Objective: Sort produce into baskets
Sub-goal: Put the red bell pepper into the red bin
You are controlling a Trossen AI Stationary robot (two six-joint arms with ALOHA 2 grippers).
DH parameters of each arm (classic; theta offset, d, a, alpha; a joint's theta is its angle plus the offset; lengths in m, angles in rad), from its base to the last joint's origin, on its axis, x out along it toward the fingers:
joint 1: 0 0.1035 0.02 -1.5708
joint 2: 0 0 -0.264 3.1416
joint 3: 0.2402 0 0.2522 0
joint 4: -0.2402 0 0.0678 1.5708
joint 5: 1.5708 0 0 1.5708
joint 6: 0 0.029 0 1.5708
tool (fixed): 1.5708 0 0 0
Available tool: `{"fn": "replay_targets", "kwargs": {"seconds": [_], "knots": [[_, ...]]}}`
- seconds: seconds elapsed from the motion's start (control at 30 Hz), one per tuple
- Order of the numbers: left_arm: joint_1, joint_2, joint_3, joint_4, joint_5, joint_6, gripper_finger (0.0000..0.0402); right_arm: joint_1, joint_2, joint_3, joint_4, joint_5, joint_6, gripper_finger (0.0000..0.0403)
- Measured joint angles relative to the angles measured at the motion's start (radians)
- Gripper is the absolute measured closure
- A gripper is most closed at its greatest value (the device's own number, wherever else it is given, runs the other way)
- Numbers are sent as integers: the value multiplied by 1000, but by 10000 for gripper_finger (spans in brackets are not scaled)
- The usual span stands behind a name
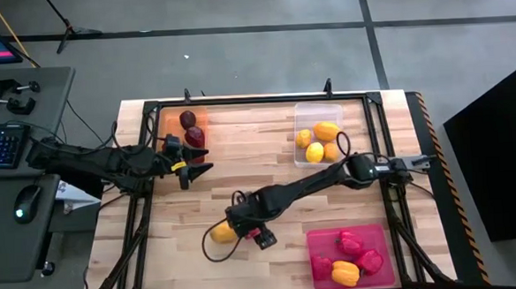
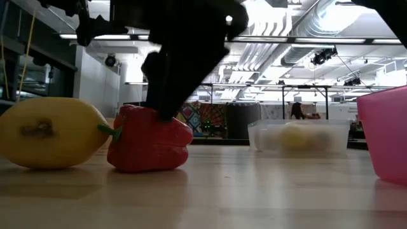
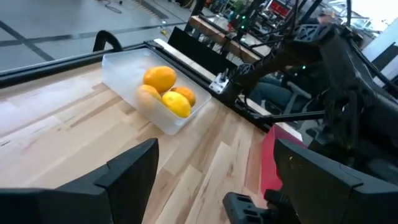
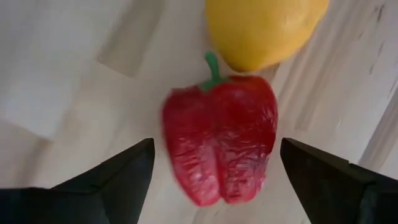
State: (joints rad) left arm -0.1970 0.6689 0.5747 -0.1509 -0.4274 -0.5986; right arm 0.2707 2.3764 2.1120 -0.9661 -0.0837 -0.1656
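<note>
Two pieces of produce lie under our right hand [image 4: 211,171]: its fingers stand wide on either side of a red pepper [image 4: 221,140], not yet closed, with a yellow lemon [image 2: 48,131] touching the pepper's stem end. In the high view they sit at about seven o'clock on the desk [image 1: 260,175]. We judge this the pick step; next we close on the pepper and carry it to the pink basket [image 1: 318,240] at five o'clock, where other peppers lie. Our left hand [image 1: 197,168] waits spread by the orange basket [image 1: 161,123] at ten o'clock.
</note>
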Motion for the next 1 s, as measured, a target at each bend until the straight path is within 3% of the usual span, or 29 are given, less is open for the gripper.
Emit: {"fn": "replay_targets", "kwargs": {"seconds": [0.33, 0.57, 0.7, 0.87, 1.0], "knots": [[0, 0, 0, -9, -1, 16, 98, 11, 62, 0, 38, 55, 37, 80], [0, 0, 0, -9, -2, 84, 98, 1, -28, 0, -55, 76, 112, 215], [0, 0, 0, -9, -3, 153, 98, -10, -111, 1, -233, 30, 164, 215], [0, 0, 0, -9, -24, 190, 98, 32, -185, 0, -404, 65, 289, 214], [0, 0, 0, -9, -32, 184, 98, 122, -217, 0, -439, 138, 433, 157]]}}
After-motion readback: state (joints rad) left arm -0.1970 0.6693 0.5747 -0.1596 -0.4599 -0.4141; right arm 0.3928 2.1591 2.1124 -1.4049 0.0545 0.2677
